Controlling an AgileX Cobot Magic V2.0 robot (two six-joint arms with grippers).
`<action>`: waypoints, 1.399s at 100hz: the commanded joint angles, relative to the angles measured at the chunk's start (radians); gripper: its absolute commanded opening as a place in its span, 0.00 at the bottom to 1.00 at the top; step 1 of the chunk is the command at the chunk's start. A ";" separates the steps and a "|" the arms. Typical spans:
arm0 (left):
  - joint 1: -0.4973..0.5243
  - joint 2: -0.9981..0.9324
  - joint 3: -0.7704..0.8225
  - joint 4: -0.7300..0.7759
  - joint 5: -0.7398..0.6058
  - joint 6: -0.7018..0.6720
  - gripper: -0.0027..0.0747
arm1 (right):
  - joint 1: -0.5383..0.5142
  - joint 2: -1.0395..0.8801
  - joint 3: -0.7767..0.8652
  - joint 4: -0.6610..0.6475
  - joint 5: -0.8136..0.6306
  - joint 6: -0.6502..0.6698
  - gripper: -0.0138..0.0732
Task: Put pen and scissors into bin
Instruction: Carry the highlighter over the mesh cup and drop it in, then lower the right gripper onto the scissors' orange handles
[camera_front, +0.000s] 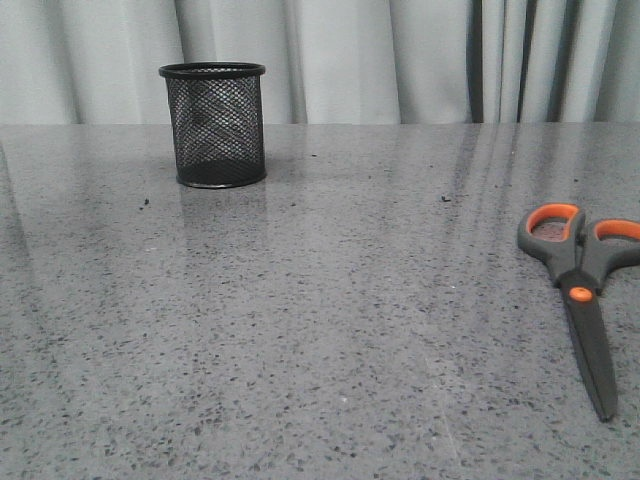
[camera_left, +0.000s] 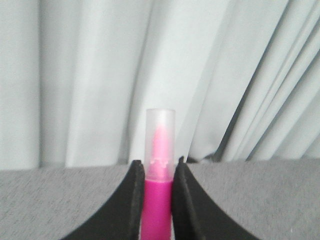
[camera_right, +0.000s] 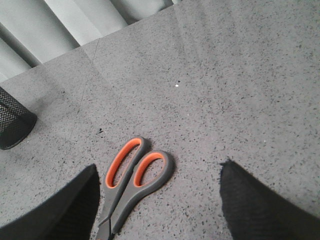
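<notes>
The black mesh bin stands upright at the far left of the table; its edge also shows in the right wrist view. The scissors lie flat at the right, handles away from me, blades toward the front. My left gripper is shut on the magenta pen, whose clear cap sticks out past the fingertips. My right gripper is open above the table, with the scissors' orange-lined handles between its fingers, nearer one finger. Neither arm shows in the front view.
The grey speckled table runs back to pale curtains. A few small dark specks lie on the surface.
</notes>
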 joint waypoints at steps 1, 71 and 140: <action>-0.032 0.020 -0.032 -0.018 -0.153 0.012 0.01 | 0.002 0.023 -0.032 -0.002 -0.088 -0.002 0.69; -0.081 0.248 -0.032 -0.007 -0.340 0.012 0.12 | 0.002 0.030 -0.032 -0.002 -0.083 -0.002 0.69; -0.081 -0.284 -0.032 0.057 0.195 0.023 0.56 | 0.037 0.406 -0.474 0.084 0.335 -0.217 0.59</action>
